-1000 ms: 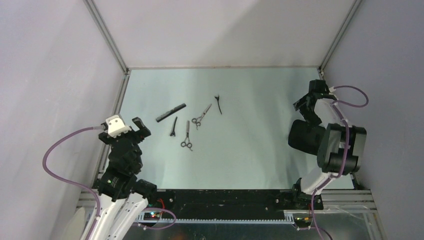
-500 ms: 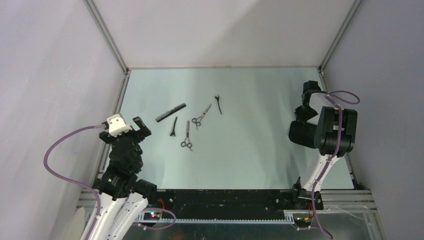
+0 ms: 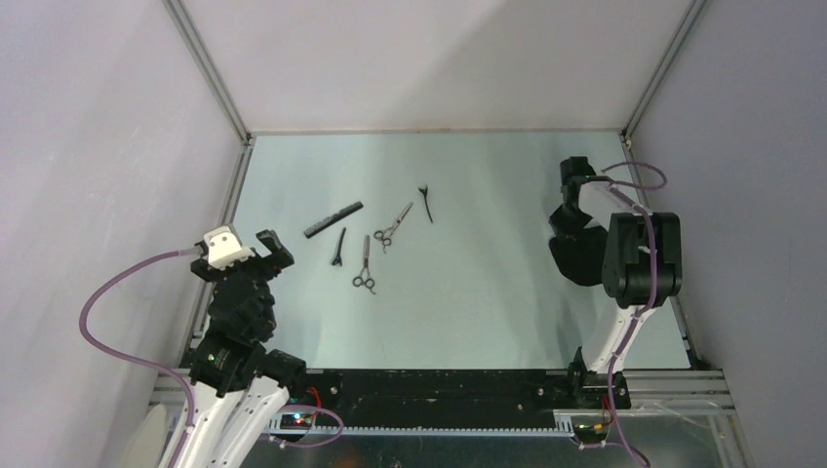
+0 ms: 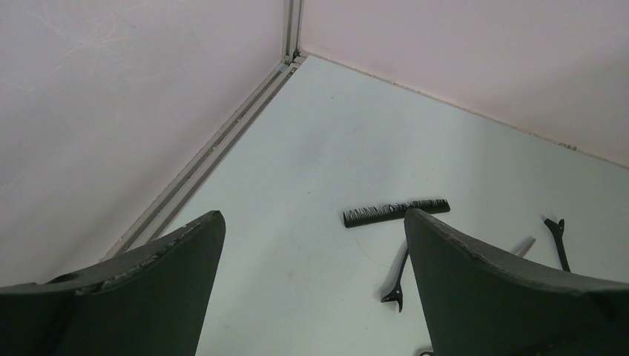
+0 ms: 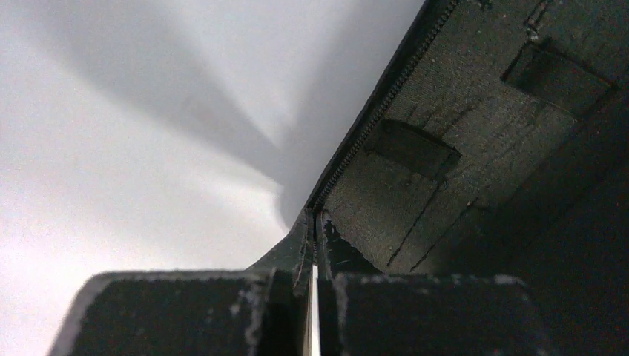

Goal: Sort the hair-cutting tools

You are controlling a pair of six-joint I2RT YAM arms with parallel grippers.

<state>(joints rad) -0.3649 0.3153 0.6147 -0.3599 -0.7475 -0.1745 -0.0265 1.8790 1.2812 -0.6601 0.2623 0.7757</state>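
Observation:
The hair-cutting tools lie loose left of the table's middle: a dark comb (image 3: 333,219), two silver scissors (image 3: 365,264) (image 3: 394,226) and two black clips (image 3: 338,247) (image 3: 426,203). My left gripper (image 3: 244,255) hovers open at the near left, apart from all of them. In the left wrist view the comb (image 4: 397,213) and a clip (image 4: 397,285) show between and behind its wide fingers (image 4: 475,282). My right gripper (image 3: 571,219) is at the right side, shut on the zipper edge of the black pouch (image 3: 577,263). The right wrist view shows that edge (image 5: 315,245) pinched between the pads.
Grey walls with metal rails (image 3: 234,195) enclose the table on the left, back and right. The right arm's upper links (image 3: 639,258) stand over the pouch near the right wall. A second clip (image 4: 558,237) peeks past the left gripper's right finger.
My right gripper has closed from open onto the pouch's edge, and its arm has swung left with the pouch. The left arm has stayed put and the tools have not moved.

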